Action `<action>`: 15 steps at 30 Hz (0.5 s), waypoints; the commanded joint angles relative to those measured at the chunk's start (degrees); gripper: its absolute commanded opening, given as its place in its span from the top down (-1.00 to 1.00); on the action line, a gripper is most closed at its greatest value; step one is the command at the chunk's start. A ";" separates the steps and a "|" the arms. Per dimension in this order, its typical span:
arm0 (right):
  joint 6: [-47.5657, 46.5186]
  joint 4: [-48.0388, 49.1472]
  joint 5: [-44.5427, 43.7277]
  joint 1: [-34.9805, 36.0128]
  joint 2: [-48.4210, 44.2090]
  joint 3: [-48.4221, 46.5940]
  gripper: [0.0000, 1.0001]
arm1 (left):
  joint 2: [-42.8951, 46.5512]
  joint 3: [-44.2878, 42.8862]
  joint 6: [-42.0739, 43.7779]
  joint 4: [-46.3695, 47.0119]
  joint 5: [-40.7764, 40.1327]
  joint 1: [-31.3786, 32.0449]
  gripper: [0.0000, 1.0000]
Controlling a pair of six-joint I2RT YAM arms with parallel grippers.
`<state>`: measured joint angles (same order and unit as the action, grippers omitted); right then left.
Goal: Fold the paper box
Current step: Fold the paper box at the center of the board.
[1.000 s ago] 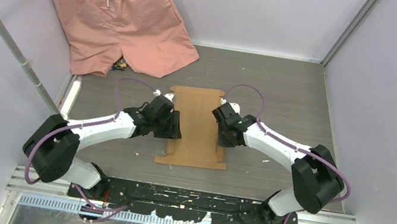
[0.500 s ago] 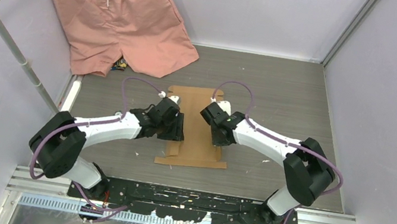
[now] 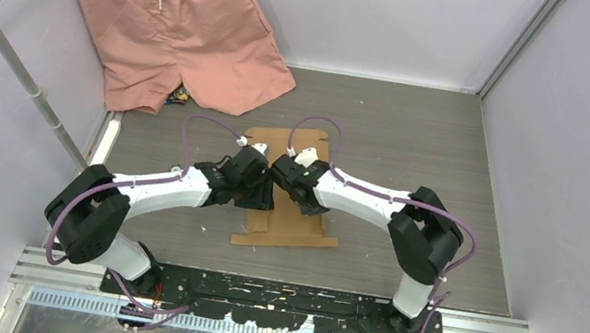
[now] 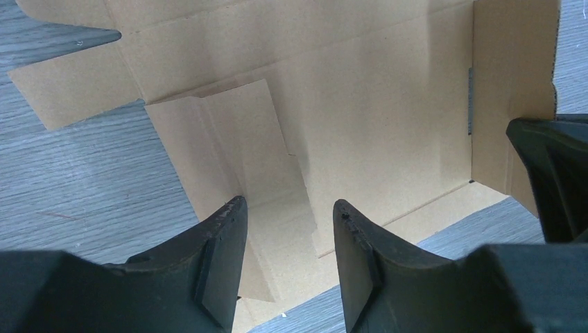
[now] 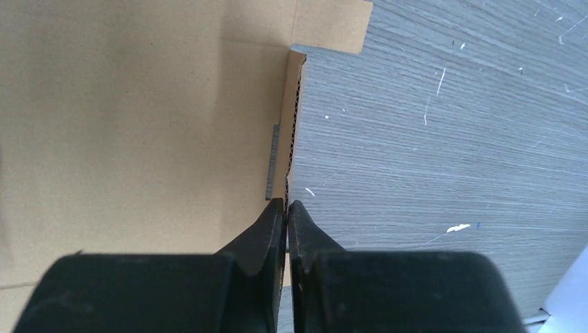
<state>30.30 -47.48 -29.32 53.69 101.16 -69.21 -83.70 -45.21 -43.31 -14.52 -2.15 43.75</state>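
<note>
Both tools are over the work. My right gripper (image 5: 286,205) has its fingers pressed together, tips at the side edge of the paper box (image 3: 289,224). My left gripper (image 4: 288,208) is spread above a folded-in flap (image 4: 229,152). The sheet lies mid-table (image 3: 420,142).

Table (image 3: 420,142) free right of paper box (image 3: 286,229); shorts (image 3: 180,23) far-left.

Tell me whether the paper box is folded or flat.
Partly folded. The paper box lies mostly flat on the table, one side flap folded inward, the opposite side standing up.
</note>
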 commanded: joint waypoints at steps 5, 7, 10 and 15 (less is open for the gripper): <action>1.51 0.05 -3.70 2.54 -2.47 -3.02 0.49 | 1.50 -0.61 0.23 0.42 -0.37 0.48 0.01; 0.99 0.00 -2.83 2.55 -6.06 -2.83 0.36 | 3.46 -1.24 1.09 -1.99 -1.28 0.44 -0.04; -0.45 -1.00 -0.47 2.16 -11.36 -3.19 0.19 | 7.20 -2.69 2.42 -6.61 -3.36 0.46 -0.16; -4.10 -0.89 6.86 -2.28 -18.81 -2.65 -0.04 | 13.77 -4.71 4.13 -12.75 -6.07 -0.80 -0.34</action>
<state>28.95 -48.88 -28.12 54.78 88.99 -70.83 -75.53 -46.17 -41.39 -22.33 -4.91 43.81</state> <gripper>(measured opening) 0.498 0.646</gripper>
